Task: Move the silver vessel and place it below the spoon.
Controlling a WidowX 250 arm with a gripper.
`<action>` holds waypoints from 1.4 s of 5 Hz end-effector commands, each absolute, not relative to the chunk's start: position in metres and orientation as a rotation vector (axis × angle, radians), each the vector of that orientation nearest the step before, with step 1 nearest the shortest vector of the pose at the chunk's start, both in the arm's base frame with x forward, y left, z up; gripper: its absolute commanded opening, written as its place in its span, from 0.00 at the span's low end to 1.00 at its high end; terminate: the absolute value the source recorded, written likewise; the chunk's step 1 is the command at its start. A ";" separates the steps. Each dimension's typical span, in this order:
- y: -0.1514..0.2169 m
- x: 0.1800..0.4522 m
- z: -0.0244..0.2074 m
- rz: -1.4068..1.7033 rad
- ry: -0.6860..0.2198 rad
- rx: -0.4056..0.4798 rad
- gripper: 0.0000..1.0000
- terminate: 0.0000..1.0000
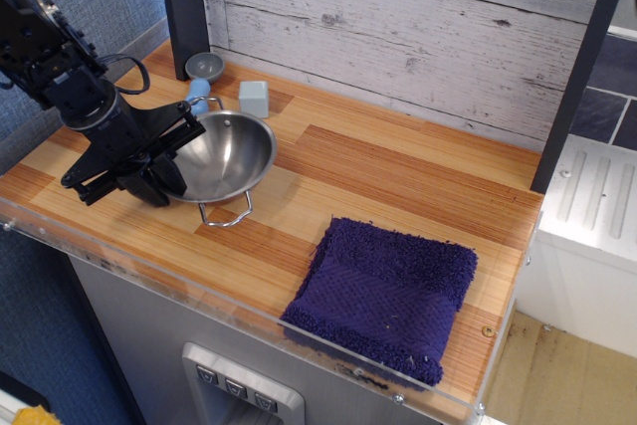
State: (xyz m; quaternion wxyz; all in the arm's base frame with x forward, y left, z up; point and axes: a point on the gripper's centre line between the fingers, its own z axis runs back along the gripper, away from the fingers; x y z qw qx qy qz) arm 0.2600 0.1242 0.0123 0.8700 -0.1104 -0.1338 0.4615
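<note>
The silver vessel point(231, 151) is a shiny steel bowl with wire loop handles, at the left of the wooden counter. My black gripper point(167, 161) is shut on its left rim, with one finger inside the bowl and one outside. The bowl tilts slightly, and whether its base touches the counter I cannot tell. The spoon point(200, 82) lies just behind the bowl by the dark post, its grey scoop toward the wall and its light-blue handle pointing at the bowl. The bowl's far handle almost meets the spoon's handle.
A pale grey-green cube point(254, 99) stands just right of the spoon, close behind the bowl's rim. A folded purple towel point(386, 294) lies at the front right. A clear acrylic lip point(249, 318) runs along the counter's front edge. A plank wall point(398, 37) backs the counter.
</note>
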 end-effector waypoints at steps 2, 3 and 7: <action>0.125 0.275 0.030 0.884 -0.322 -0.225 1.00 0.00; 0.123 0.281 0.042 0.847 -0.336 -0.202 1.00 0.00; 0.122 0.289 0.096 0.789 -0.378 -0.027 1.00 0.00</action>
